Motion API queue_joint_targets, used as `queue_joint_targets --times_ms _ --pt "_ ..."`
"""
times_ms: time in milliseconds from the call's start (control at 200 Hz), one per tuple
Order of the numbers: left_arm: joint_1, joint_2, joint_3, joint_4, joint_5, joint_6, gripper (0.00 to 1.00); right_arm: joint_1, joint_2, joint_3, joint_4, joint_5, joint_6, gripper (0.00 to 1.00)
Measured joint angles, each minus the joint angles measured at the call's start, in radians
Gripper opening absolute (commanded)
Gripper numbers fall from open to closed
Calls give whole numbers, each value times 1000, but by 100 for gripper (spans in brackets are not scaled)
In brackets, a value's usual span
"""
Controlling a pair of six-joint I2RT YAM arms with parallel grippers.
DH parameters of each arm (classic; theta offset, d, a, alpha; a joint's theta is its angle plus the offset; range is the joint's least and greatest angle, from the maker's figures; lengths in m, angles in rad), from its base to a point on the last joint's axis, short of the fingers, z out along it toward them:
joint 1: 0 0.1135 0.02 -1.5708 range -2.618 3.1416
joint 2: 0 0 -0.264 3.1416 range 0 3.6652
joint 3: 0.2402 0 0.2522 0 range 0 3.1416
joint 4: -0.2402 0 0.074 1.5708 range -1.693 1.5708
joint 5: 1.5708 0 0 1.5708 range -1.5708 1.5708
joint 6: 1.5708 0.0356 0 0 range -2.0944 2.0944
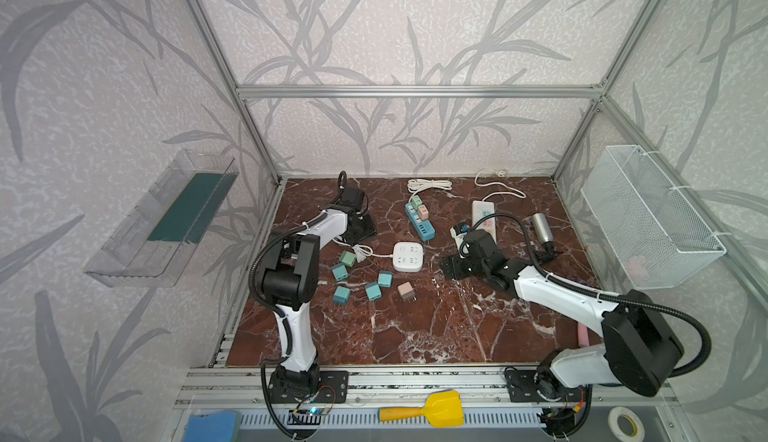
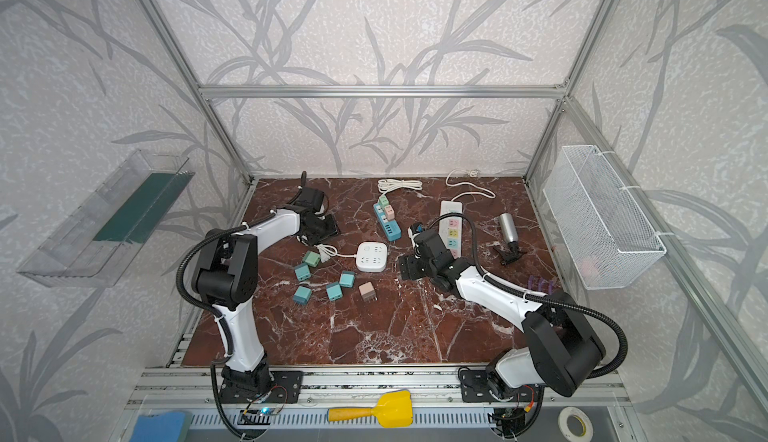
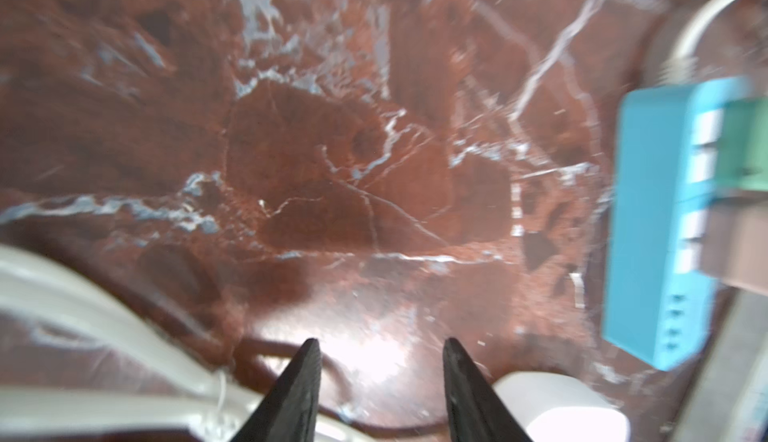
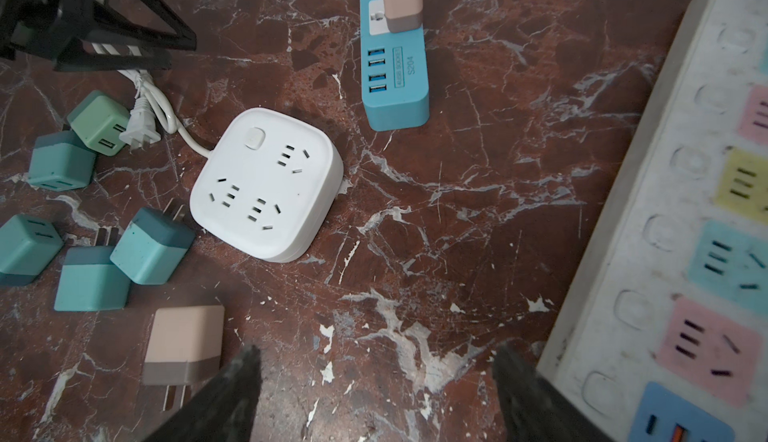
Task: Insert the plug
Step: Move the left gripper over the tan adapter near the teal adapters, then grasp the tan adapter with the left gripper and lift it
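1 pink plug (image 4: 185, 342) lies on the table (image 4: 415, 211) near the white socket block (image 4: 266, 182). It seems light, stiff, smooth; hold its 2 flat sides. Left pincer (image 3: 381, 342) and right pincer (image 4: 376, 352) are spread, empty.

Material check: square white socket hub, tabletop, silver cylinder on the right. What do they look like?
Square white socket hub: likely moulded plastic, smooth satin shell, rounded edges. Tabletop: red-brown marble look with white veins, glossy glare; stone or printed laminate, can't tell. Silver cylinder: probably brushed metal, dull grey sheen.
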Motion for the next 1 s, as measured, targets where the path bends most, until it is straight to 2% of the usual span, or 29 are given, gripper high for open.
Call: queue_joint_targets --times_ms 95,215,310,400,575,705,775,810,1000 --pt "-10 -77 0 -25 -21 17 64 0 0 0 0 0 0 86" --pt "-58 -191 -3 -73 -82 40 65 0 0 0 0 0 0 86" --pt "-150 -282 -47 -95 -147 42 65 0 0 0 0 0 0 86" --pt "-277 -332 -107 -138 -207 22 65 0 0 0 1 0 0 86" --pt "-517 -336 -217 -186 -295 -114 71 0 0 0 -3 3 0 86" --pt "-644 -335 -235 -176 -376 -267 75 0 -8 0 -19 42 2 88" --pt "-680 -322 -233 -160 -410 -334 78 0 -30 -5 -24 77 6 89" --pt "-689 -307 -231 -159 -420 -370 79 0 -46 -12 -24 93 8 93" --pt "-698 -187 -192 -189 -449 -493 81 -1 -106 -37 -24 155 16 95"
